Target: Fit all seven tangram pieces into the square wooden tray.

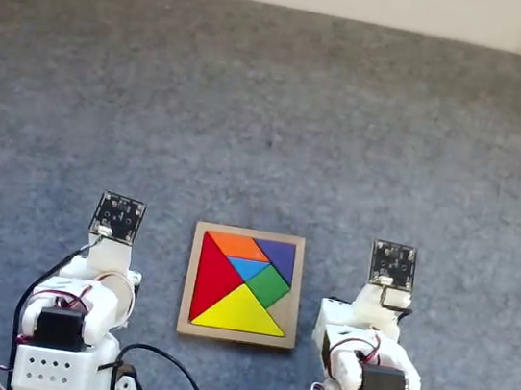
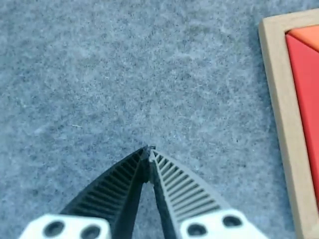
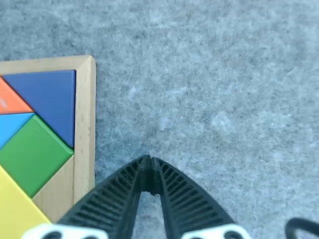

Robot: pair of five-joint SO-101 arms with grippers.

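The square wooden tray [image 1: 251, 234] lies on the grey carpet between the two arms. In it lie an orange piece [image 1: 239, 245], a dark blue triangle [image 1: 279, 254], a light blue triangle [image 1: 248, 268], a green square [image 1: 270, 286], a red triangle [image 1: 212, 280] and a yellow triangle [image 1: 240, 311]. Bare tray floor [image 3: 57, 191] shows beside the green square [image 3: 32, 154]. My left gripper [image 2: 149, 148] is shut and empty over carpet, left of the tray rim [image 2: 279, 99]. My right gripper [image 3: 149, 158] is shut and empty, just right of the rim [image 3: 88, 124].
Both arm bases sit at the near table edge, the left arm [image 1: 99, 269] and right arm [image 1: 375, 313] flanking the tray. Open grey carpet [image 1: 272, 109] stretches beyond the tray to the far edge.
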